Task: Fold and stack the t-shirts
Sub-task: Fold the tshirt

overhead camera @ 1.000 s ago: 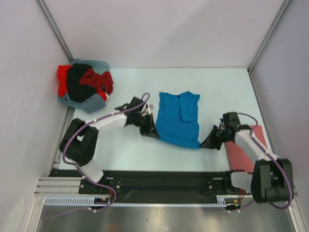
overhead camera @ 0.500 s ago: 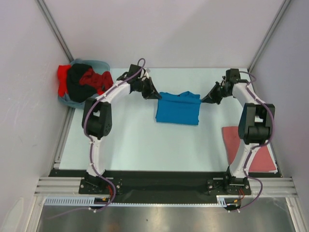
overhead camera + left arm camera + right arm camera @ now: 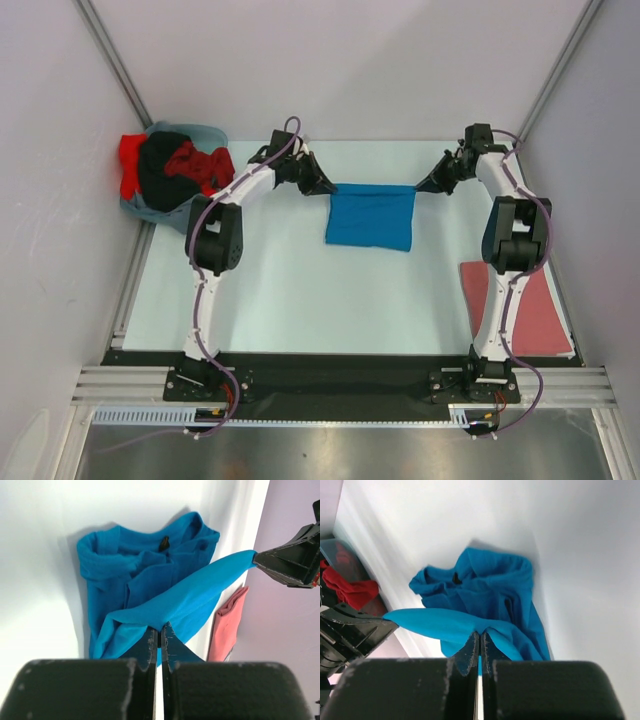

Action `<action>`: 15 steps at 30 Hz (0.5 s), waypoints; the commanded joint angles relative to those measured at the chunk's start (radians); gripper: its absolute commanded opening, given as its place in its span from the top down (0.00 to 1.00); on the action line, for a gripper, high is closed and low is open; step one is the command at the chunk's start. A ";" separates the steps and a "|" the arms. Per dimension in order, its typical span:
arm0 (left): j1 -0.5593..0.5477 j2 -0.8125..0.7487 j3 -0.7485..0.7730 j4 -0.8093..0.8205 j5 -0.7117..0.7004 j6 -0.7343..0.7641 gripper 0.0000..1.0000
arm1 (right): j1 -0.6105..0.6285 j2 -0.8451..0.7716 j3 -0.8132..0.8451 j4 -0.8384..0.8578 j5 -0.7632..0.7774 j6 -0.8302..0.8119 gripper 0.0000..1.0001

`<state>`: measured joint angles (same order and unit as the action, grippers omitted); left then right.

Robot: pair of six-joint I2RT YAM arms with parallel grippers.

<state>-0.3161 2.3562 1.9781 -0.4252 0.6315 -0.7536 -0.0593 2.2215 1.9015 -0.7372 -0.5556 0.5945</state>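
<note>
The bright blue t-shirt [image 3: 370, 215] lies folded over at the table's far middle. My left gripper [image 3: 326, 187] is shut on its far left corner, and my right gripper [image 3: 420, 186] is shut on its far right corner; the edge is stretched taut between them. In the left wrist view the blue cloth [image 3: 165, 600] hangs from my pinched tips [image 3: 161, 629]. The right wrist view shows the same cloth [image 3: 480, 605] at my tips [image 3: 480, 635]. A dull pinkish-red t-shirt [image 3: 520, 305] lies flat at the right. Bright red, black and dark red shirts [image 3: 172, 175] are heaped in a grey-blue bin at the far left.
The heap sits in the far left corner against the left wall. The back wall runs just beyond both grippers. The pinkish-red shirt lies by the right wall near my right arm's base [image 3: 480, 375].
Both grippers carried the shirt's near hem up and away to the far side, folding the shirt over itself. Over the last half second they moved slightly farther and pulled the edge taut.
</note>
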 commanded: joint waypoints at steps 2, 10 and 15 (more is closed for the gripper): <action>0.034 0.038 0.074 0.068 -0.024 -0.059 1.00 | -0.025 0.070 0.102 -0.013 0.011 0.004 1.00; 0.048 0.101 0.140 0.083 -0.041 -0.102 1.00 | -0.027 0.144 0.169 0.001 0.006 0.024 1.00; 0.051 0.118 0.154 0.092 -0.046 -0.121 0.98 | -0.028 0.170 0.189 0.002 0.008 0.024 1.00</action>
<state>-0.3004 2.4714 2.0724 -0.3679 0.6235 -0.8471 -0.0616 2.3806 2.0365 -0.7410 -0.5659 0.6144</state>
